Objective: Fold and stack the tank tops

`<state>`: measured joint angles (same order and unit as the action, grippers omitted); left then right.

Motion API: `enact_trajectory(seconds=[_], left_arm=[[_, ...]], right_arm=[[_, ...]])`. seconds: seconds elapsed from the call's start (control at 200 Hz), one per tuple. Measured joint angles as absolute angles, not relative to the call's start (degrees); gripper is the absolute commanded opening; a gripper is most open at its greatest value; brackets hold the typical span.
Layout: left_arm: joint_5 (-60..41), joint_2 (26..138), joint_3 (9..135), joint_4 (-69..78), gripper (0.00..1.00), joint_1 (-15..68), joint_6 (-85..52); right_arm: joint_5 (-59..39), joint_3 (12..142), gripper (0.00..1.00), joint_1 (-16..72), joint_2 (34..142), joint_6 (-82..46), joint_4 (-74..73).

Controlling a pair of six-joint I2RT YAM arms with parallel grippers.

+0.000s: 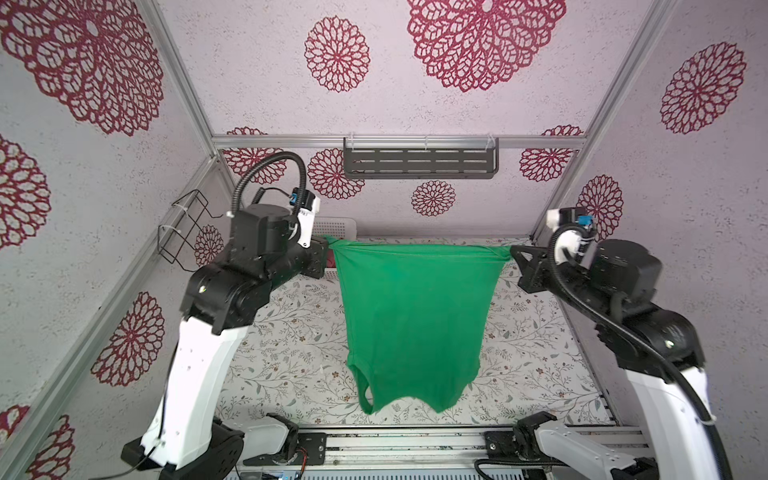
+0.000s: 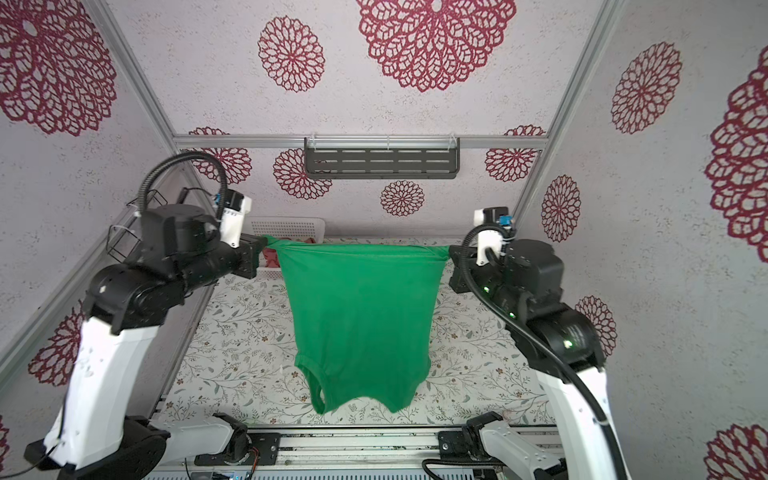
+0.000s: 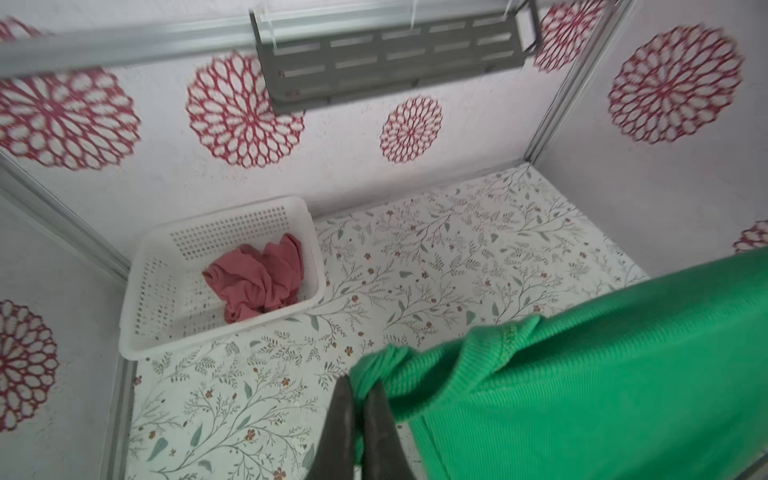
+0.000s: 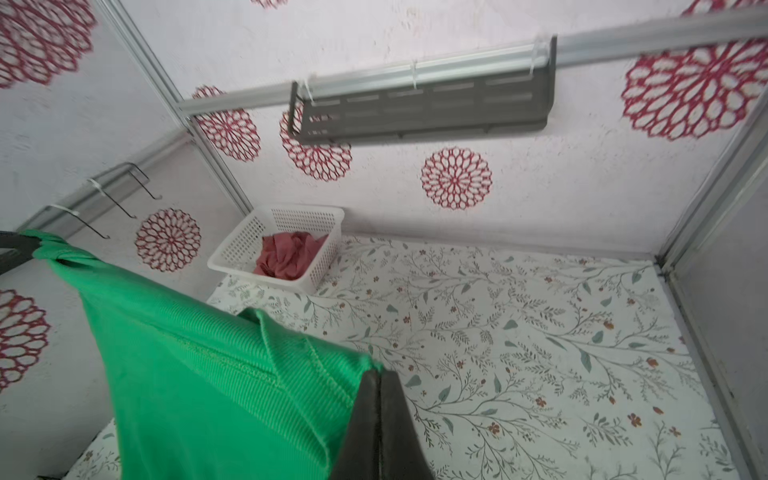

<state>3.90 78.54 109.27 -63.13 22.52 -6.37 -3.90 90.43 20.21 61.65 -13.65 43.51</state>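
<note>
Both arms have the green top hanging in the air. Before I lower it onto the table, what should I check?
1. Grip of left end effector on green top corner: ok, shut on fabric.
2. Grip of right end effector on opposite corner: ok, shut on fabric.
3. Held edge taut and roughly level between grips: ok.
4. Strap end clear of the table: cannot tell.
5. Visible table free of other things except the basket: ok; the patch behind the top is hidden.
6. Red top inside basket at the back, out of the way: ok.
</note>
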Motion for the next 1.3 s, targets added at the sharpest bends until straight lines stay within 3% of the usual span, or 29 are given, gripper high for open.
enact_trajectory(seconds=[0.165, 0.305, 0.345, 0.405, 0.44, 0.495, 0.57, 0.636, 0.716, 0.826, 0.931, 1.126, 1.296], left_arm=[[1.2, 93.5, 104.6, -57.4, 0.00, 19.4, -6.4], [-0.7, 108.5, 108.6, -54.7, 0.00, 17.8, -5.1], [-1.1, 113.8, 113.1, -54.8, 0.22, 17.6, -4.3], [-1.1, 122.7, 123.2, -55.9, 0.60, 17.3, -3.4], [-0.9, 129.1, 132.2, -57.0, 0.70, 17.1, -2.9], [-0.4, 138.2, 146.4, -58.7, 0.78, 16.8, -2.6], [0.6, 146.0, 159.5, -60.9, 0.80, 16.2, -2.5], [1.5, 145.3, 158.1, -62.0, 0.80, 15.8, -2.8], [2.7, 135.9, 141.6, -58.7, 0.73, 15.6, -3.9], [3.0, 118.3, 112.7, -51.6, 0.66, 16.1, -7.6], [2.6, 105.2, 93.1, -45.8, 0.62, 19.7, -12.9], [2.4, 99.8, 75.6, -40.1, 0.53, 30.5, -21.3], [3.0, 100.1, 66.7, -38.1, 0.48, 29.9, -26.5]], right_arm=[[-3.7, 80.8, 0.00, 20.1, 72.7, -13.6, 35.4], [-3.0, 76.6, 0.00, 19.2, 83.3, -13.1, 30.5], [-2.8, 76.6, 0.00, 18.6, 85.9, -13.1, 29.3], [-2.4, 78.1, 0.24, 17.4, 90.3, -13.2, 27.6], [-2.0, 79.8, 0.38, 16.6, 92.8, -13.3, 27.0], [-1.4, 83.4, 0.53, 15.1, 96.8, -13.1, 25.9], [-0.5, 86.5, 0.58, 13.8, 99.5, -13.1, 24.2], [0.3, 86.8, 0.58, 13.0, 99.0, -13.0, 23.8], [0.8, 85.3, 0.55, 12.7, 96.7, -13.0, 23.0], [0.3, 77.9, 0.44, 13.2, 91.9, -13.2, 20.9], [-0.4, 70.1, 0.32, 14.4, 90.5, -13.7, 19.6], [-1.4, 62.3, 0.21, 18.4, 97.0, -14.7, 17.7], [-1.8, 61.2, 0.16, 21.9, 102.0, -15.7, 13.8]])
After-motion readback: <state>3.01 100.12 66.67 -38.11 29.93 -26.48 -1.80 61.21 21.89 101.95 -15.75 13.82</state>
